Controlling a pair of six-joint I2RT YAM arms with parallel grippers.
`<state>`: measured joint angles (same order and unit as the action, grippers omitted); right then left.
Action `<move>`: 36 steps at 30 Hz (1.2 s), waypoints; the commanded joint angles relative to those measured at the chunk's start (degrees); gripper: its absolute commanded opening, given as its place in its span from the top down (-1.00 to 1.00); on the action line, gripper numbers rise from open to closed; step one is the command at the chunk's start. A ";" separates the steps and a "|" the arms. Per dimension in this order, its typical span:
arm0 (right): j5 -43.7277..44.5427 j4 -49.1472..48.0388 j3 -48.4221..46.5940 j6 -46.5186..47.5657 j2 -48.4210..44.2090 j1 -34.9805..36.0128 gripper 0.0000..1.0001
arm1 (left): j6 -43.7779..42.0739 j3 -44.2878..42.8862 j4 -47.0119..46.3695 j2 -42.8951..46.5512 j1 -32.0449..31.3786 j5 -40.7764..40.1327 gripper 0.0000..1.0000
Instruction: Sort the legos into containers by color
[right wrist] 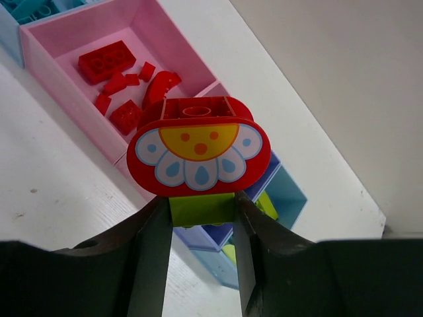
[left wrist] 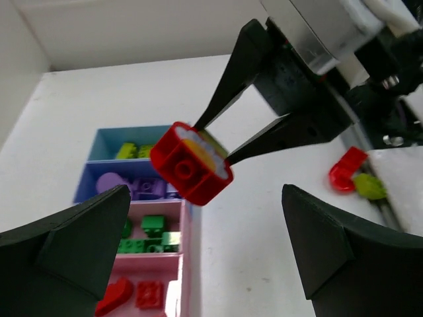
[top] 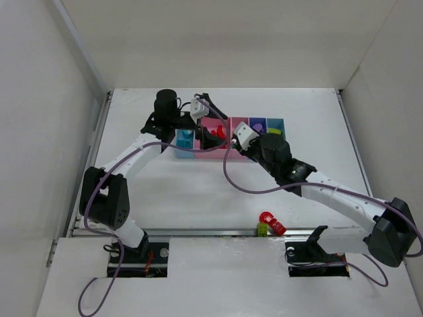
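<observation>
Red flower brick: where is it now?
Right wrist view, centre: the red flower brick sits atop a yellow-green brick clamped in the right gripper, raised near the pink bin holding red legos.

My right fingers (right wrist: 149, 264) cover the sides of the yellow-green brick (right wrist: 201, 208) under the red flower brick (right wrist: 198, 155), which itself hides most of the smaller pink bin.

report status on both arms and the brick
Left fingers open, empty. Right fingers shut on yellow-green plastic brick joined to red flower-print brick. Left arm crowding it near wide pink bin.
</observation>
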<state>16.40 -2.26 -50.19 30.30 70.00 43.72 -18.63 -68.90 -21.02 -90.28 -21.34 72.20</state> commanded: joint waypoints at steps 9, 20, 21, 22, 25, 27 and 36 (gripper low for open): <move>-1.37 -8.28 -3.86 5.12 1.28 2.33 0.99 | 18.97 -7.11 -5.35 -4.55 -3.52 7.69 -0.96; -1.37 -8.28 -4.47 5.64 1.28 2.86 1.00 | 24.26 -8.18 -7.37 -7.81 -5.81 0.22 -0.66; -1.37 -8.28 -4.47 5.64 1.28 2.86 1.00 | 24.26 -8.18 -7.37 -7.81 -5.81 -0.74 -0.66; -1.37 -8.28 -4.47 5.64 1.28 2.86 1.00 | 24.26 -8.18 -7.37 -7.81 -5.81 -1.36 -0.66; -1.37 -8.28 -4.47 5.64 0.76 2.86 1.00 | 24.79 -8.18 -7.37 -8.42 -5.81 -3.82 -0.66; -1.37 -8.28 -4.47 5.64 0.76 2.86 1.00 | 24.79 -8.18 -7.37 -8.95 -5.81 -5.13 -0.70; -1.37 -8.28 -3.33 5.64 -0.30 3.38 1.00 | 25.31 -9.93 -7.37 -10.00 -4.58 -6.73 -0.84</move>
<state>17.56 -6.92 -51.40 34.33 71.24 45.10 5.32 -75.88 -26.79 -100.40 -26.22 66.28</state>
